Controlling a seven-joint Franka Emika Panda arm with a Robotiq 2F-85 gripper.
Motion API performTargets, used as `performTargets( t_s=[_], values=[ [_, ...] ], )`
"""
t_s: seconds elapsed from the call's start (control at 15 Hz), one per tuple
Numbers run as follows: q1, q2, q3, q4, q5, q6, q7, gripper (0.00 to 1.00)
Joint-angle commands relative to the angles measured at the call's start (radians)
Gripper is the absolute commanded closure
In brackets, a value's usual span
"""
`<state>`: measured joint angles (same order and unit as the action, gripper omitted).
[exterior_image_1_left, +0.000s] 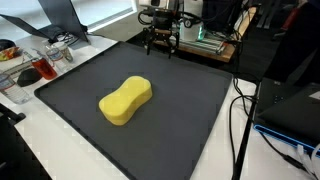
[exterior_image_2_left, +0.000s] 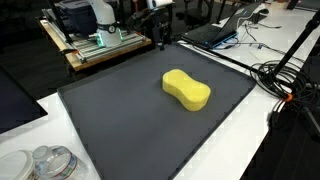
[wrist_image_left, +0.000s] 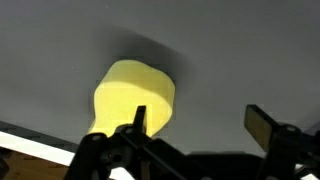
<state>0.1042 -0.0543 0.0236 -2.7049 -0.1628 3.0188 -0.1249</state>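
Observation:
A yellow peanut-shaped sponge (exterior_image_1_left: 126, 101) (exterior_image_2_left: 186, 89) lies near the middle of the dark grey mat (exterior_image_1_left: 190, 120) (exterior_image_2_left: 120, 120). My gripper (exterior_image_1_left: 161, 39) (exterior_image_2_left: 159, 38) hangs above the mat's far edge, well away from the sponge, with its fingers apart. In the wrist view the gripper (wrist_image_left: 200, 122) stands open with nothing between its fingers (wrist_image_left: 263, 126); the sponge (wrist_image_left: 135, 93) shows ahead, to the left of the gap.
A wooden bench with equipment (exterior_image_2_left: 95, 42) stands behind the mat. Clear cups and a red item (exterior_image_1_left: 45, 65) sit beside the mat on the white table. Black cables (exterior_image_1_left: 238, 110) (exterior_image_2_left: 280, 75) and a laptop (exterior_image_2_left: 225, 28) lie along another side.

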Motion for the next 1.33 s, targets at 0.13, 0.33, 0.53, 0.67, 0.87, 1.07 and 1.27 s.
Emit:
performTargets(
  t_s=[0.13,0.33,0.53,0.67,0.87,1.07,1.27],
  values=[
    [0.088,-0.015,-0.079,-0.068,0.149,0.072,-0.092,0.00],
    [0.109,-0.015,-0.088,-0.068,0.161,0.074,-0.092,0.00],
    [0.140,-0.005,-0.120,-0.033,0.257,0.072,-0.132,0.00],
    [0.157,0.001,-0.148,0.001,0.348,0.041,-0.175,0.00],
    [0.197,-0.005,-0.194,0.052,0.531,-0.025,-0.311,0.00],
    [0.199,0.001,-0.239,0.133,0.736,-0.114,-0.495,0.00],
    [0.174,0.040,-0.286,0.229,0.913,-0.219,-0.685,0.00]
  ],
)
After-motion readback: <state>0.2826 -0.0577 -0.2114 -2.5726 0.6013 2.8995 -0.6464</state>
